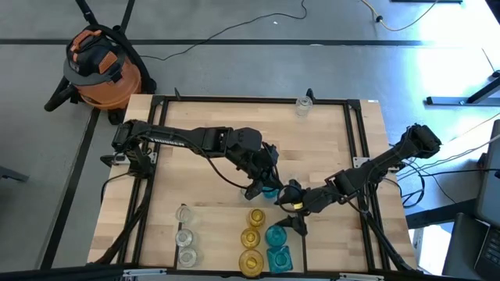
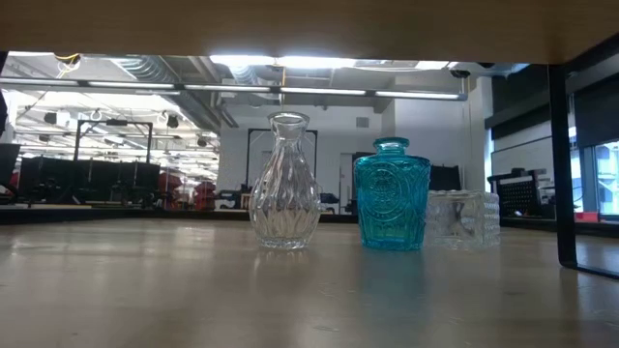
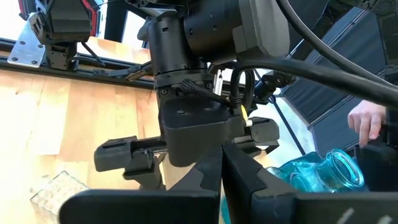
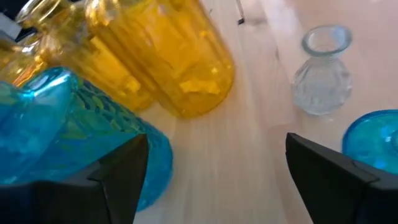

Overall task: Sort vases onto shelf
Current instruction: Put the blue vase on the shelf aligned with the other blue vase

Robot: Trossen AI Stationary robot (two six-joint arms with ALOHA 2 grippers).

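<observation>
While the right gripper (image 4: 211, 177) hangs with jaws wide apart over bare wood between a teal vase (image 4: 68, 137) and another teal vase (image 4: 376, 140), one vase should be centred between the jaws before closing; the left gripper (image 1: 264, 186), jaws together, is parked close by.

Teal, amber, clear ribbed vases (image 1: 251, 234)

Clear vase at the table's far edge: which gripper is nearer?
Left. The left gripper is mid-table, closer to the clear vase; the right gripper sits farther toward the near edge.
</observation>
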